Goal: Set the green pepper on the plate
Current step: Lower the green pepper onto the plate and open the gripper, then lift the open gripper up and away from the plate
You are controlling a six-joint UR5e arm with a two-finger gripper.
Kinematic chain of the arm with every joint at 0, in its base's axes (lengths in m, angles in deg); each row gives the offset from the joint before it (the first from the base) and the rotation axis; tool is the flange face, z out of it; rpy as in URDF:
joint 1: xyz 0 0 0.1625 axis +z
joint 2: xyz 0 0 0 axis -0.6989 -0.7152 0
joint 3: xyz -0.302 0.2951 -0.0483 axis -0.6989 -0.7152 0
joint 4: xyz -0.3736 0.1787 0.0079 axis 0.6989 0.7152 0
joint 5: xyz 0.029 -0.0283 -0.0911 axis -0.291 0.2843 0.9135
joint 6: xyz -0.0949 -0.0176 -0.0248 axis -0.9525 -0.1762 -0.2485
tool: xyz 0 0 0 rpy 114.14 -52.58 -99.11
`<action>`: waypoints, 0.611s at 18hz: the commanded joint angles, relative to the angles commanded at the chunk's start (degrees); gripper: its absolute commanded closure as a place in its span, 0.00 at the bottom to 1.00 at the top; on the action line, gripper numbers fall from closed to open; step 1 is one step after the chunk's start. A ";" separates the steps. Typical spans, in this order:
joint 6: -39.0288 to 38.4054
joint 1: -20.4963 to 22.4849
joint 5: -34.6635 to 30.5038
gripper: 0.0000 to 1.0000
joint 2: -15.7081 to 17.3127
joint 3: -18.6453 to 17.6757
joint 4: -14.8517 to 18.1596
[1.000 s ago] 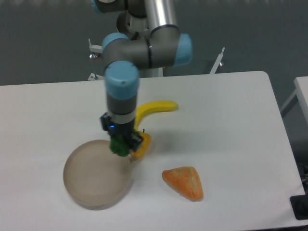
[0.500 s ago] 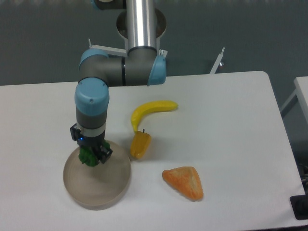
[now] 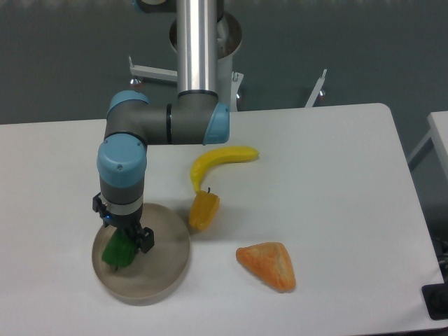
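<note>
The green pepper (image 3: 117,252) is a small glossy dark-green piece, low over the left part of the plate (image 3: 164,262). The plate is a round grey-beige disc with a low rim at the table's front left. My gripper (image 3: 124,239) points straight down over it and is wide open, letting go of the pepper. The pepper's lower end is at or just above the plate's floor; I cannot tell whether it touches. One dark finger (image 3: 145,241) shows on the pepper's right side, and the other finger shows to the pepper's upper left.
A yellow-orange pepper (image 3: 203,210) with a dark stem lies just right of the plate's rim. A yellow banana (image 3: 218,159) lies behind it. An orange wedge-shaped piece (image 3: 267,266) sits to the front right. The table's right edge is far off.
The arm has carried the green pepper leftward from beside the yellow pepper, over the plate's rim, and lowered it down into the plate's left part.
</note>
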 joint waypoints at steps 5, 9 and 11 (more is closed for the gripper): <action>3.06 5.96 -7.55 0.00 4.30 -1.05 0.44; 13.78 13.17 -7.56 0.00 5.89 -1.93 0.70; 18.27 16.25 -7.64 0.00 6.24 -1.93 1.14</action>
